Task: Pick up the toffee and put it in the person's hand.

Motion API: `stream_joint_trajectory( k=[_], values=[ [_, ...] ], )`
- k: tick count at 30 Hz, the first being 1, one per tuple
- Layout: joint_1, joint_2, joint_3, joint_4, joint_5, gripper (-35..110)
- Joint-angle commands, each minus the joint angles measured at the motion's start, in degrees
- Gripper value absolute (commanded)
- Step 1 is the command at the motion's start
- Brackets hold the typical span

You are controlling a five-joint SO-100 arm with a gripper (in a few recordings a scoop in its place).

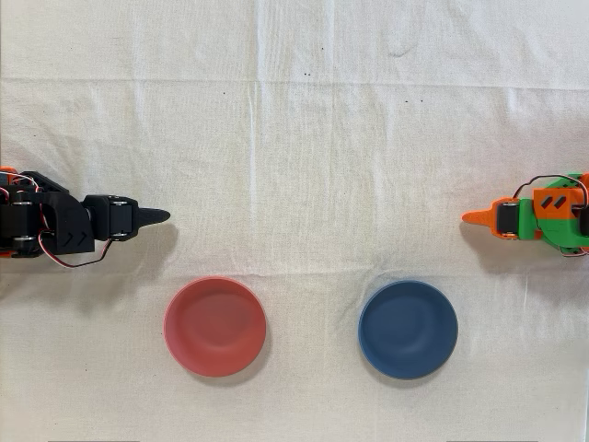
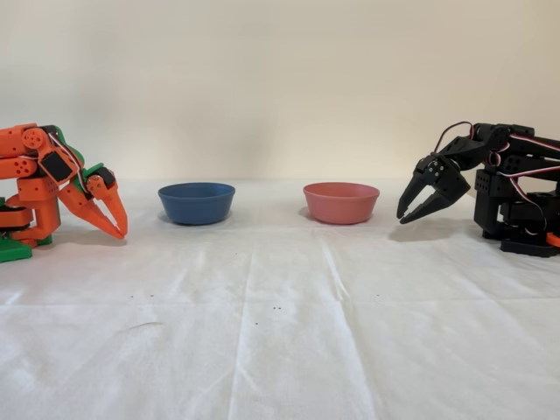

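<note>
Worktop [image 1: 304, 129] covered by white cloth [image 2: 280, 341], creased in straight fold lines, few dark specks scattered. Cloth runs out flat ahead of tool [image 2: 415, 206] and beneath it, tool's soft shadow falling on it. Behind tool in fixed view, plain cream wall [image 2: 280, 79], bare, evenly lit. Light diffuse, shadows faint. Wall meets worktop along straight line behind tool.

The black five-joint arm [image 2: 512, 188] sits folded low at the tabletop's right edge in the fixed view, its gripper [image 2: 411, 211] angled downward, jaws shut with nothing between, tips just above the cloth.
</note>
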Motion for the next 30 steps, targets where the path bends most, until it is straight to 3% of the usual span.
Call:
stream_joint_trajectory(
  k=[1,30],
  values=[
    [0.9,4.0,3.3,0.4,0.9,0],
    [0.9,4.0,3.3,0.4,0.9,3]
  ],
)
